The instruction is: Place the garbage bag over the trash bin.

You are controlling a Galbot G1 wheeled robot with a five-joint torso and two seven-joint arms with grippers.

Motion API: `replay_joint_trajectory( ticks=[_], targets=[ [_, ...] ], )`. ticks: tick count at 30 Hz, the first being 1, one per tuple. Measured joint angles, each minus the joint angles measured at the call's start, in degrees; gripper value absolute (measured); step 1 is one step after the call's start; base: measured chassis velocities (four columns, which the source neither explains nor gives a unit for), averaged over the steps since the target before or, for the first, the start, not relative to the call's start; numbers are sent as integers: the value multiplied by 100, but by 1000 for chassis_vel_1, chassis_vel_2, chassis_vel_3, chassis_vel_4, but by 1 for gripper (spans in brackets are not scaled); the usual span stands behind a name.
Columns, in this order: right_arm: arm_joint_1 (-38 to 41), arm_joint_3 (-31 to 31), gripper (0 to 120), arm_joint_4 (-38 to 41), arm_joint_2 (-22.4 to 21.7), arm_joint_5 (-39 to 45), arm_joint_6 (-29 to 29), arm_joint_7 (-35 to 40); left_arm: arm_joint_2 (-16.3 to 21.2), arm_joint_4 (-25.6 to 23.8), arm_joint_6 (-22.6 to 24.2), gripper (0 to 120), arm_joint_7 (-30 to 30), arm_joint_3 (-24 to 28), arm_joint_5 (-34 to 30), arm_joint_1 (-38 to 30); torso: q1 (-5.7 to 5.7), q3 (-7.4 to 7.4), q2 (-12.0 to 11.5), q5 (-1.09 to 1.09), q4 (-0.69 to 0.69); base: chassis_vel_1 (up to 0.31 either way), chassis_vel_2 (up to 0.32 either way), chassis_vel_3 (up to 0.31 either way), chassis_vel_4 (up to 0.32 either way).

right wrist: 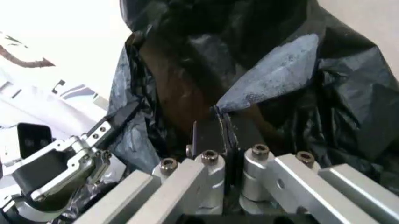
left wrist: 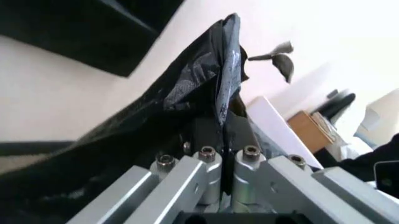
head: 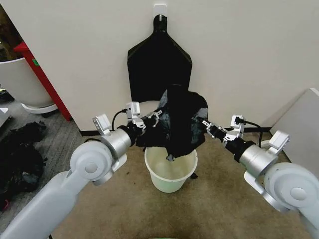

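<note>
Both grippers, left (head: 157, 116) and right (head: 205, 124), are clamped tight on opposite edges of the garbage bag (head: 180, 122), so it hangs stretched between them right above the white trash bin (head: 170, 174), bottom corner dangling inside.

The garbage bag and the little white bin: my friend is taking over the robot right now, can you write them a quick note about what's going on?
Left claw: shut on the garbage bag, pinching its edge on the robot's left side.
Right claw: shut on the garbage bag, pinching the opposite edge.
Bag: held up between both claws, hanging crumpled above the trash bin, its lowest tip dipping about to the rim.
Bin: upright on the floor by the wall, with no bag over its rim.
Done: bag picked up and brought over the bin.
Left: spread the bag's mouth and fit it over the rim.
</note>
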Motion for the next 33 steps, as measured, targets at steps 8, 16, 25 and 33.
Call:
replay_joint_trajectory(
  ticks=[8, 16, 25, 33],
  targets=[
    [-220, 122, 0, 119, 30, 38, -22, 5, -239, 195, -43, 0, 296, 116, -249, 118, 0, 0, 0, 0, 1, 0, 0, 0, 0],
    [-319, 291, 0, 250, -37, 122, -8, 152, -571, 313, -98, 0, 230, 478, -290, -183, 0, 0, 0, 0, 0, 0, 0, 0, 0],
    [-650, 491, 0, 257, 74, 62, -23, 86, -594, 715, -155, 0, 734, 512, -374, -139, 0, 0, 0, 0, 1, 0, 0, 0, 0],
    [-779, 299, 0, 242, 230, -152, -28, 30, -672, 1148, -257, 0, 1056, 355, -5, 299, 0, 0, 0, -3, 0, 0, 0, 0, 0]
  ],
)
